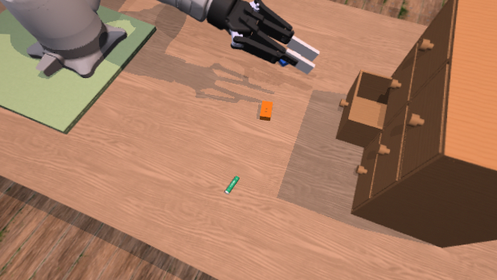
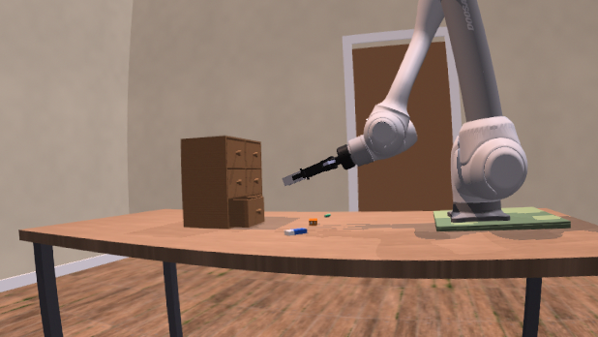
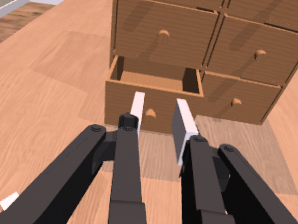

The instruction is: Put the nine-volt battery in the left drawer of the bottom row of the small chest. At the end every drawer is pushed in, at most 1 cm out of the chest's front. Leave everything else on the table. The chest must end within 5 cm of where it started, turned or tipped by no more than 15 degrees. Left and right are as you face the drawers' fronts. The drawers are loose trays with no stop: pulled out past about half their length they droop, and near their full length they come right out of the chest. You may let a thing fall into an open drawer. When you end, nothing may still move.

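Observation:
The nine-volt battery (image 1: 266,109) is a small orange block lying on the table between the arm and the chest; it also shows in the exterior view (image 2: 313,222). The small wooden chest (image 1: 422,121) has its bottom-left drawer (image 1: 367,109) pulled partly out and empty; the other drawers are in. My gripper (image 1: 311,59) hovers above the table, away from the chest and pointing at it, with its fingers narrowly apart and nothing between them. In the wrist view the gripper (image 3: 160,112) faces the open drawer (image 3: 154,92).
A green cylindrical battery (image 1: 232,184) lies nearer the table's front edge. A blue and white object (image 2: 295,231) lies on the table below the gripper. The arm's base stands on a green mat (image 1: 60,80).

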{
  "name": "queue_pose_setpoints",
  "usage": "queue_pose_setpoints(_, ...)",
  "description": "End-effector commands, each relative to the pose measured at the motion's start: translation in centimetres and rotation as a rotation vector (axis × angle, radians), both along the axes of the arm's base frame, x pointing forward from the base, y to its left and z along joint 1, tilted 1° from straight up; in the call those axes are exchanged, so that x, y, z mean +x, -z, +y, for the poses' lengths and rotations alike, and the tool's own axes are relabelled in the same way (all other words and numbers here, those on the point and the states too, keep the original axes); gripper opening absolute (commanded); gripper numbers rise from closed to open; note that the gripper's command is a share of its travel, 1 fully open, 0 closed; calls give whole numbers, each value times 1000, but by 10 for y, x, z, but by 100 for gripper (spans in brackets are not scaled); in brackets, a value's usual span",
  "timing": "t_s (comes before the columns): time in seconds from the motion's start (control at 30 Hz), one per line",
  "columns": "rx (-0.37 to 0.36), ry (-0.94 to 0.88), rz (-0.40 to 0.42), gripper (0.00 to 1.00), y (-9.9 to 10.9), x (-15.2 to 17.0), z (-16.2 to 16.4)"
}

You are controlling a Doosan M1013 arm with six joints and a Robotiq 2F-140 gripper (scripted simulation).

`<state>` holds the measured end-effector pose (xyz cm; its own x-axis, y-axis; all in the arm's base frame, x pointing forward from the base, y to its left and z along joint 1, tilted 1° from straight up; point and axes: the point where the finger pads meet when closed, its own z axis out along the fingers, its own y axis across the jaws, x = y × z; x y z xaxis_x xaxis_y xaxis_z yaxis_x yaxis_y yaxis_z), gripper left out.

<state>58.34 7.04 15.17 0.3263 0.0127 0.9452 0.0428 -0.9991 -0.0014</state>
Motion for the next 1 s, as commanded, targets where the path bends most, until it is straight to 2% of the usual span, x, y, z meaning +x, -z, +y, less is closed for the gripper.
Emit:
queue_pose_setpoints(0.0,0,0,1,20,-3,-1,0)
queue_pose_setpoints(0.5,0,0,10,20,-3,-2,0)
queue_pose_setpoints(0.97,-2,0,58,20,-7,-6,0)
